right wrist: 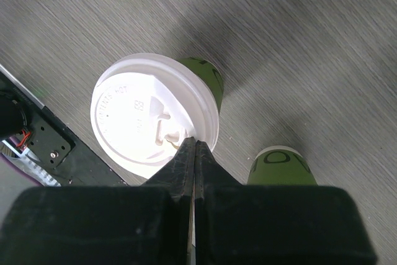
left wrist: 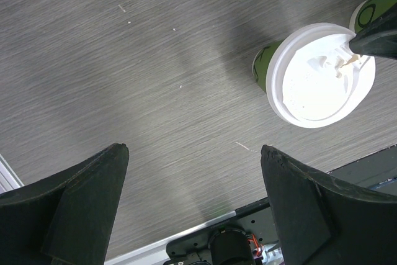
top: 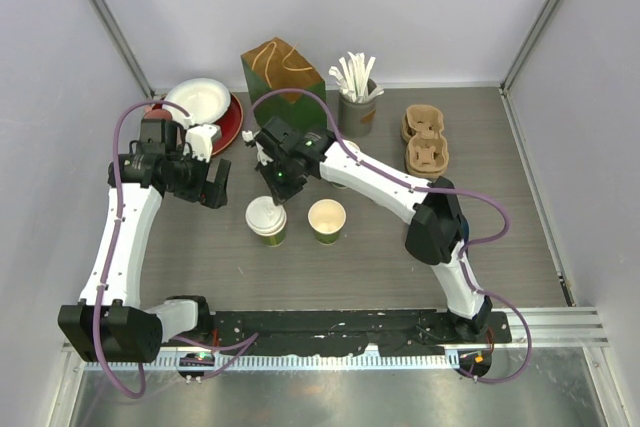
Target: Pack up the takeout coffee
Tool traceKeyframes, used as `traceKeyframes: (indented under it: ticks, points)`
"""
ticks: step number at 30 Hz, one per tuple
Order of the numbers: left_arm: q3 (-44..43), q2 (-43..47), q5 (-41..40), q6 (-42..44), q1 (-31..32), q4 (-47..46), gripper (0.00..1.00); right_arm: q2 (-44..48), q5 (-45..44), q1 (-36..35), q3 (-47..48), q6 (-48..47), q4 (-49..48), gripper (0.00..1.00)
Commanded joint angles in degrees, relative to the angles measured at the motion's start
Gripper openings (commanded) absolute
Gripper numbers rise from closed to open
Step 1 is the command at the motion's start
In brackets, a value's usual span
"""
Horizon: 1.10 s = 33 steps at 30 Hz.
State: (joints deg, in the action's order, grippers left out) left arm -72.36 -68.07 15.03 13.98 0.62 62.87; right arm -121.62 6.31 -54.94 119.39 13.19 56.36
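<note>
Grey surface point(top: 400, 267): lidded green cup point(top: 266, 219) beside open cup point(top: 326, 220). Right hand point(right wrist: 195, 144) pinched together above lid point(right wrist: 139, 116); left hand point(left wrist: 192, 150) spread apart, empty.

A robot lab cell is shown: a grey table point(top: 500, 237) boxed in by white panels point(top: 400, 7), left arm point(top: 120, 237) and right arm point(top: 385, 182) bolted to a black rail point(top: 350, 325).

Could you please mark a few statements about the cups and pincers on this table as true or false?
1. The right pincer is shut above the lid of one green cup. True.
2. Both green cups have lids. False: the other cup stands open.
3. The left pincer grips a cup. False: it is open and empty.
4. Cardboard cup carriers sit to the right of both cups. True.
</note>
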Motion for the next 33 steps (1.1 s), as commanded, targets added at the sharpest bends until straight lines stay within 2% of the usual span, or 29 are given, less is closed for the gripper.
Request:
traceKeyframes:
  ticks: [1, 33]
  points:
    - [0.02, 1.36, 1.41, 0.44, -0.36, -0.64, 0.93, -0.37, -0.33, -0.52, 3.65, -0.89, 0.77, 0.01]
    - [0.81, 1.28, 3.08, 0.53, -0.36, -0.56, 0.92, -0.89, -1.12, -1.22, 0.23, -1.32, 0.95, 0.01]
